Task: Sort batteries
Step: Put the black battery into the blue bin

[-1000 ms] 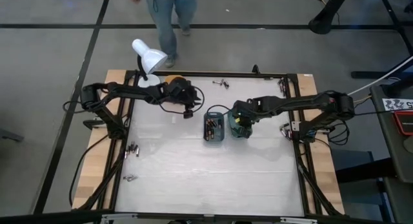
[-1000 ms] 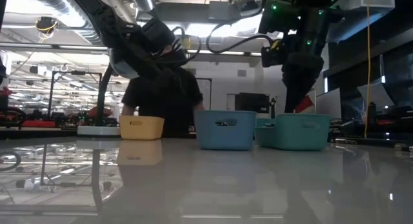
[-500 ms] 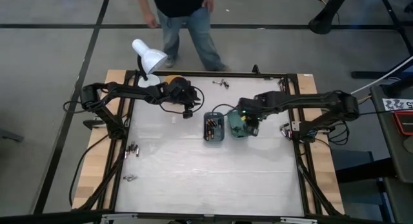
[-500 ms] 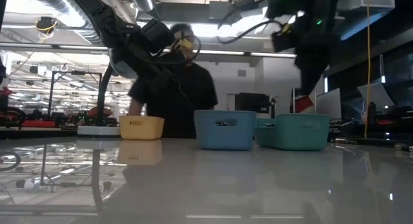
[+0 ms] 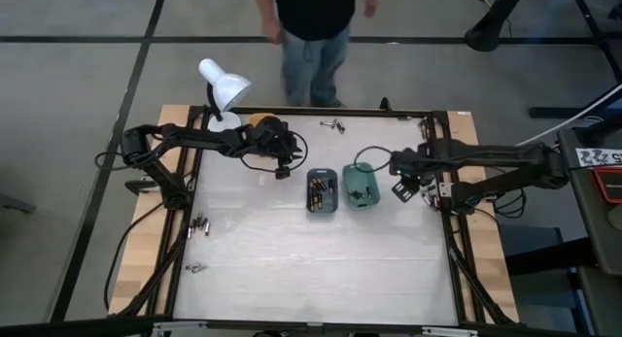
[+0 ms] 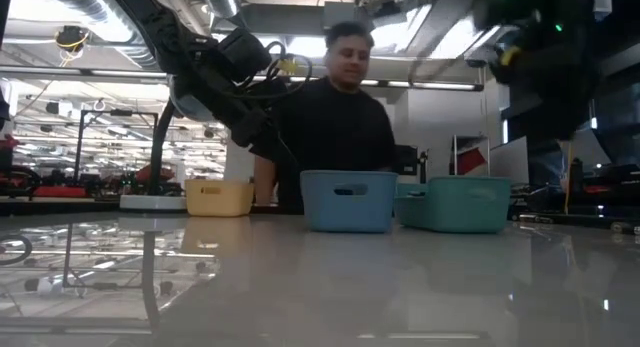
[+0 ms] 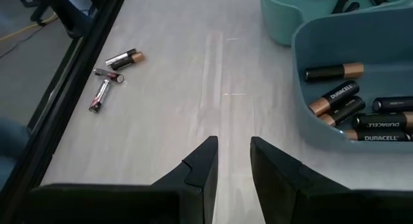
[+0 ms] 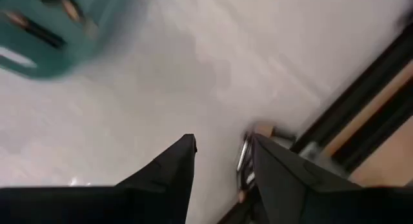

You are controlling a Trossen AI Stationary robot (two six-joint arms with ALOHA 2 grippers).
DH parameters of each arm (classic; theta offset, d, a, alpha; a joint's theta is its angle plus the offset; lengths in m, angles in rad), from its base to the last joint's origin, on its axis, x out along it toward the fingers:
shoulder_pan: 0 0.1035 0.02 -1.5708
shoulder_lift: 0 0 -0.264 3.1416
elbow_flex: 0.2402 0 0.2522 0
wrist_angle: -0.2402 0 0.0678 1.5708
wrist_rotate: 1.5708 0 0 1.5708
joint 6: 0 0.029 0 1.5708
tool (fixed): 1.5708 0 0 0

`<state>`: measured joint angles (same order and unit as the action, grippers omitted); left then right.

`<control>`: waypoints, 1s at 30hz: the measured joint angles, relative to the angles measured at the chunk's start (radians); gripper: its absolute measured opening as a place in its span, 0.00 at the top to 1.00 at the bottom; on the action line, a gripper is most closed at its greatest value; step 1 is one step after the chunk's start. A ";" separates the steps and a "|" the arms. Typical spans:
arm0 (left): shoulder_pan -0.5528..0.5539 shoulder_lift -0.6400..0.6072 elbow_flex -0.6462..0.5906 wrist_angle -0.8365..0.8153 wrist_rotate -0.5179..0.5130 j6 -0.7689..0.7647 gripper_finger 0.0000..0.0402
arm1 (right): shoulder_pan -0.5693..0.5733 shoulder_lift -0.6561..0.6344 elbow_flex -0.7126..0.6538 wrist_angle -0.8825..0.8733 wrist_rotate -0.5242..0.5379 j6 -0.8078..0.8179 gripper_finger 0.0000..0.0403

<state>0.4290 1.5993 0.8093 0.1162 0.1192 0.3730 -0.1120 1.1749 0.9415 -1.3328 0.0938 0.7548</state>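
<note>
My left gripper [image 5: 283, 160] [image 7: 232, 161] stands open over the bare table, left of the blue tray [image 5: 322, 191] [image 7: 361, 95], which holds several batteries [image 7: 339, 98]. My right gripper [image 5: 402, 185] [image 8: 221, 161] points down, open and empty, between the teal tray [image 5: 359, 185] [image 8: 45, 30] and the table's right edge. A few loose batteries [image 8: 245, 158] lie on the table just past its fingers. More loose batteries [image 7: 108, 77] lie near the left edge. An orange tray [image 6: 218, 197] stands at the far left.
A white desk lamp [image 5: 223, 87] stands at the far left corner. More loose batteries lie at the far edge [image 5: 335, 125] and by the right frame at the far right corner. A person [image 5: 311, 26] stands just behind the far edge. The table's near half [image 5: 311, 269] is bare.
My right gripper has drawn away from above the teal tray toward the table's right edge, rising a little and rolling its wrist. The person behind the table has walked along the far edge toward the right.
</note>
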 joint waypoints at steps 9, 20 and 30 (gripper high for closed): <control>-0.006 0.000 0.000 0.008 0.000 -0.001 0.80 | 0.000 0.000 -0.191 0.047 -0.086 0.139 0.62; -0.006 0.000 0.000 0.008 0.000 -0.003 0.80 | -0.048 0.001 -0.307 0.171 -0.056 0.159 0.62; -0.006 0.000 0.000 0.007 0.000 0.000 0.80 | -0.175 0.001 -0.380 0.267 -0.064 0.105 0.62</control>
<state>0.4232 1.5997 0.8093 0.1230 0.1192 0.3730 -0.2866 1.1759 0.5616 -1.0663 0.0302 0.8597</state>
